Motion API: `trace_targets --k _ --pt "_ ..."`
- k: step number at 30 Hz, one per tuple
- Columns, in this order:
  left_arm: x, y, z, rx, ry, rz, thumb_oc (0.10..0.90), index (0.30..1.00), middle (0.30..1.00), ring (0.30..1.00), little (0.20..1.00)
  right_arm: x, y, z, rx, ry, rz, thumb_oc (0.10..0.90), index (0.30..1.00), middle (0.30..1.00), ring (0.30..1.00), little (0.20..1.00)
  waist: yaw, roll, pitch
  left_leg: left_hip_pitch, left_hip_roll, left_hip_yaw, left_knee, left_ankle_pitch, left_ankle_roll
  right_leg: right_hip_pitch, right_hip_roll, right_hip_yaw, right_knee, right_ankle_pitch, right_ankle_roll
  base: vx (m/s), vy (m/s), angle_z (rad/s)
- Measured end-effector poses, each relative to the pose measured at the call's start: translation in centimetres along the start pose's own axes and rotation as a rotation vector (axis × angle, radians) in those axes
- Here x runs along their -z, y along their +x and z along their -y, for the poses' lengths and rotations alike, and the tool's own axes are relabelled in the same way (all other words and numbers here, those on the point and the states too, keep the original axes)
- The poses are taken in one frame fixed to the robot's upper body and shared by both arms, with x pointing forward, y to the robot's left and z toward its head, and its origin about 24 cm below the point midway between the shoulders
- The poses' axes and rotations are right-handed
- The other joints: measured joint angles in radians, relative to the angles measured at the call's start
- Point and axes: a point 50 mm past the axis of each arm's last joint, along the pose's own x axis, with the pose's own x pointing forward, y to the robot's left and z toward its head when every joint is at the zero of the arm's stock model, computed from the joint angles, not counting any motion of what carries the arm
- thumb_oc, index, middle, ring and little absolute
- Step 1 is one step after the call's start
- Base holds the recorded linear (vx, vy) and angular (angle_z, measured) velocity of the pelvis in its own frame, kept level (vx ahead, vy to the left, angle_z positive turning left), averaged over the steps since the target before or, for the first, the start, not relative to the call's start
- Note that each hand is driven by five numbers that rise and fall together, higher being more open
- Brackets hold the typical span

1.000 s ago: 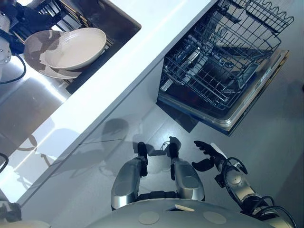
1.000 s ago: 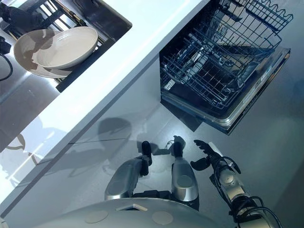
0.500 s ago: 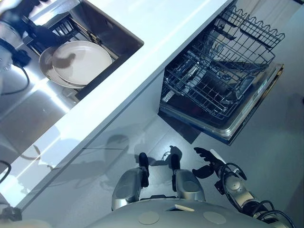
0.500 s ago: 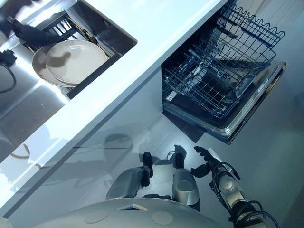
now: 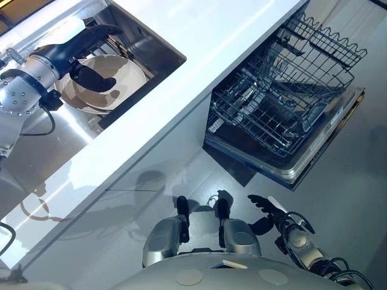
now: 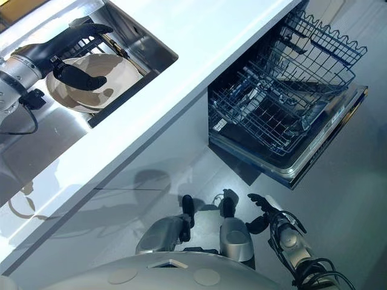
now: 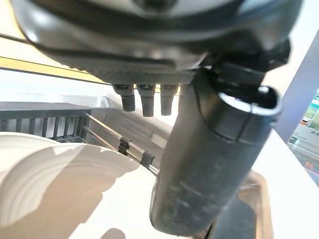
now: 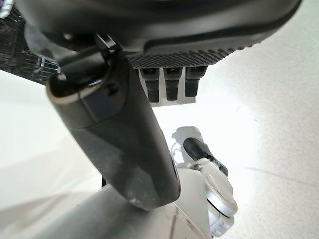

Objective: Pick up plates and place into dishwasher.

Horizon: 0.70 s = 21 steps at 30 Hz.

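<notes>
Plates (image 6: 103, 75) lying flat, stacked in sink (image 6: 148, 51), partly hidden by left hand (image 5: 84, 51) hovering spread, gripping nothing. Right hand (image 5: 266, 211) hanging loosely uncurled, idle.

Plates (image 5: 103, 84) lie stacked in the sink (image 5: 158, 45), set into the counter (image 5: 199, 36) at left. Right of it, below the counter, dishwasher racks (image 5: 281, 103) stand over the open door (image 5: 326, 145).
</notes>
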Motion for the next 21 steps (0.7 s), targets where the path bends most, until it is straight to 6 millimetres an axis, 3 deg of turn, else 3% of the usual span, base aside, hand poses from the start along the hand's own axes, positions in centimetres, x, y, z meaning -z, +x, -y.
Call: trace_targets --k 13,21 --pt "1.4 -0.4 0.7 0.009 0.099 -0.126 0.8 0.9 0.9 0.9 0.9 0.1 0.0 -0.1 -0.003 -0.002 -0.003 0.8 0.9 0.9 0.9 0.9 0.0 -0.001 -0.005 0.052 -0.003 -0.002 -0.07 0.033 0.002 0.034 -0.001 -0.022 -0.031 0.001 -0.002 0.0 -0.007 0.01" --pt "3.7 -1.0 -0.4 -0.177 0.105 -0.262 0.8 0.9 0.9 0.9 0.9 -0.1 0.0 -0.1 -0.001 -0.004 0.001 0.8 0.9 0.9 0.9 0.9 -0.011 -0.001 -0.005 0.056 -0.002 0.005 -0.087 0.041 0.001 0.025 0.001 -0.02 -0.032 0.002 -0.003 -0.01 -0.012 -0.03"
